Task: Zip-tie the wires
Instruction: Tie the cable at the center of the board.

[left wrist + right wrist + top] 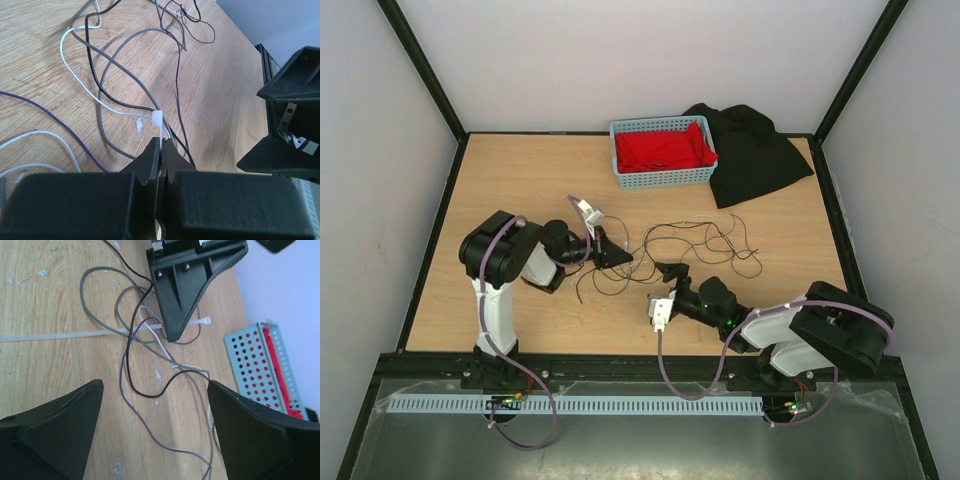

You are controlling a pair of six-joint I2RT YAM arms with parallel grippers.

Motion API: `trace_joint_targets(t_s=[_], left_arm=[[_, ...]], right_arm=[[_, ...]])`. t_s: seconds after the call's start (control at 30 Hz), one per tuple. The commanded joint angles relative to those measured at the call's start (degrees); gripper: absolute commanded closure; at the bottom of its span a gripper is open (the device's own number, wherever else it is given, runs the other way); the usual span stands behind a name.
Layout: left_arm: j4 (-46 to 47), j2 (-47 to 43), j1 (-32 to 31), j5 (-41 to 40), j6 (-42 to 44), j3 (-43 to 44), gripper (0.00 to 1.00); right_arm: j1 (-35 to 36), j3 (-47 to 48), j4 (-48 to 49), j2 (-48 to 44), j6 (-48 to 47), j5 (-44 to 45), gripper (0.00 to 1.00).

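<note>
Wires (pixel 698 240): loose tangle of thin strands mid-desk, lying between the two arms and a little beyond them. The wrist views show grey, white, black and purple strands crossing. Judged very light, limp and springy in their loops. They should slide and spread under any push and will not stay bunched unaided. None looks fragile.

Zip tie (pixel 60 335): translucent strap held up off the desk (pixel 520 180) in the left gripper, its long tail running out away from the tangle. Its small block end (pixel 156 119) appears right at a crossing of a white and a grey wire. Cannot tell whether the strap passes under any strand. Judged thin, slick and semi-stiff; best taken flat across its width, near the free tail.

Left gripper (pixel 161 142): closed tight, pinching the zip tie just behind the block.
Right gripper (pixel 155 385): jaws wide, nothing in them, hovering over the wires, facing the left one at close range.

Room: bare desk left of the tangle and toward the near edge, where a black frame rail (pixel 620 362) runs. The far side holds a turquoise basket (pixel 665 178) with red cloth (pixel 660 150) in it and a black cloth (pixel 755 155) beside it, both apart from the wires. With the grippers this near each other, I judge finger collision the main risk
</note>
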Motion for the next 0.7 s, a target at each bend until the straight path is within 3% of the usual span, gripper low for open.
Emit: trace_joint_targets(t_s=[0.0,0.67], left_arm=[[0.2,1.4,0.4,1.1,-4.5,2.1,1.0],[-3.1,3.4,0.2,2.9,-8.4,3.8,1.0]], right_arm=[[0.9,2.4,-1.8,0.8,-8.3,0.2,0.04],[3.3,11.4,-3.6,18.6,-19.9,-0.3,0.1]])
